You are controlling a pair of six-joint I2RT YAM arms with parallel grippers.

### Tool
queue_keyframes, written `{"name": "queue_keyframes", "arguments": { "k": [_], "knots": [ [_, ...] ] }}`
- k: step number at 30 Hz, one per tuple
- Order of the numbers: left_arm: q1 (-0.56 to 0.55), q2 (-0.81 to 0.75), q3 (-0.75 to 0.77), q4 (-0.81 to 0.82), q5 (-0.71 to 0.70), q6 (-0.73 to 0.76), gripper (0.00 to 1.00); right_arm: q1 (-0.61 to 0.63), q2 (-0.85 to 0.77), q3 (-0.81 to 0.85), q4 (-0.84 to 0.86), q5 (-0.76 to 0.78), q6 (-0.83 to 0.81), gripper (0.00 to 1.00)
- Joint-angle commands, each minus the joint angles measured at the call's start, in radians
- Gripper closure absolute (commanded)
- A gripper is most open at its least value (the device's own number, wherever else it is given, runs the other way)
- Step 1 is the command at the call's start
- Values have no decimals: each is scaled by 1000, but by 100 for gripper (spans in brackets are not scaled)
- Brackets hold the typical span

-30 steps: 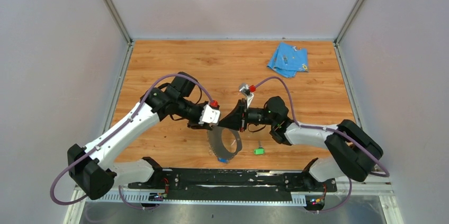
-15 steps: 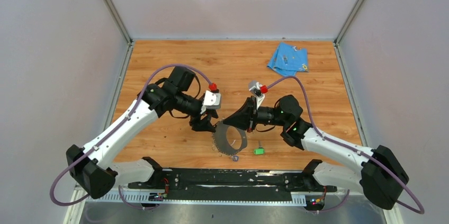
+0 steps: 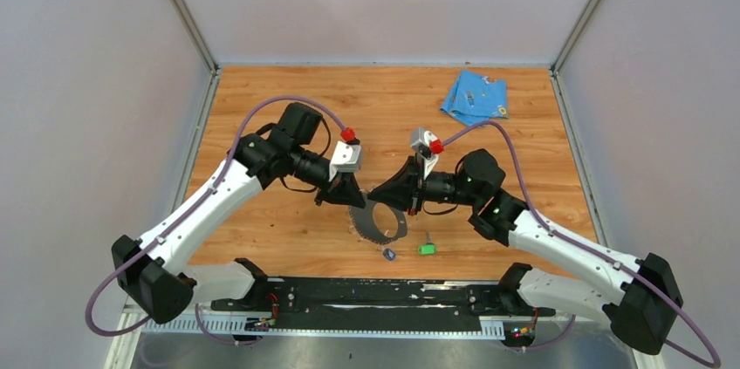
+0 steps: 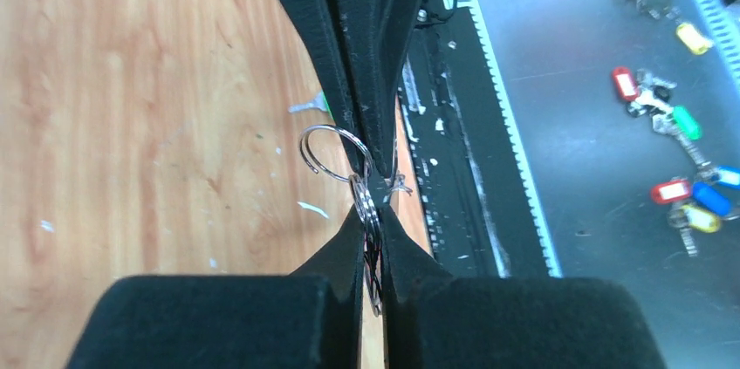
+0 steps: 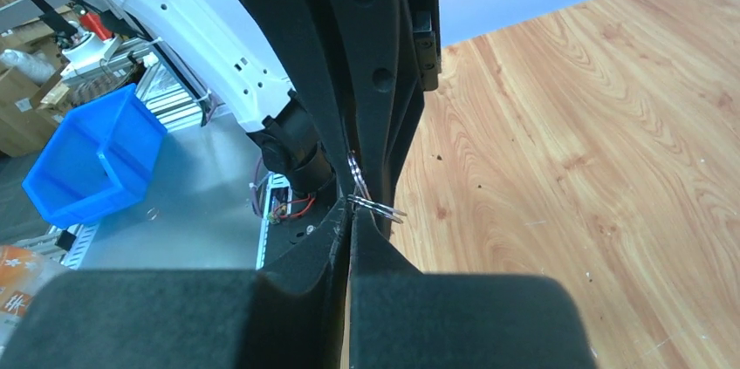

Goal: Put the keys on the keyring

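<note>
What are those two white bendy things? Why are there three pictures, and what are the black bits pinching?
Those are robot arms, a left arm and a right arm, bolted to the near edge of a wooden table. Each ends in a pincher with two black fingers, called a gripper. The wide picture comes from a camera up above. The other two come from little cameras on the wrists, so the black fingers look huge. The left gripper and the right gripper are both pinched shut on a thin metal keyring, holding it between them. One tiny key lies on the table, the green key, not on the ring yet, and the blue key hangs below the grippers. A light-blue cloth lies at the back.
</note>
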Motion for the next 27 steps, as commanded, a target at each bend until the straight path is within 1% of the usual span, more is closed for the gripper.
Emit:
{"name": "queue_keyframes", "arguments": {
  "k": [1, 2, 5, 10, 14, 18, 20, 23, 27],
  "knots": [
    [-1, -93, 51, -12, 47, 220, 100, 22, -42, 83, -117, -44, -74, 94],
    [-1, -108, 68, -12, 40, 273, 100, 23, -52, 107, -162, -60, -88, 86],
    [-5, -145, 99, -10, 52, 359, 100, 22, -89, 198, -315, -91, -164, 74],
    [-69, -249, 113, -9, 27, 615, 100, 22, -103, 416, -563, -167, -296, 61],
    [-140, -312, 113, -10, -35, 836, 100, 21, -71, 583, -679, -222, -330, 53],
    [-194, -376, 88, -10, -103, 1078, 100, 22, -28, 721, -833, -224, -398, 49],
    [-202, -395, 84, -9, -117, 1171, 100, 23, -14, 739, -844, -248, -396, 48],
    [-208, -386, 123, -10, -116, 1176, 100, 55, 4, 753, -850, -248, -419, 47],
    [-222, -382, 142, -9, -121, 1221, 100, 149, 67, 826, -955, -171, -515, 49]
  ]
}}
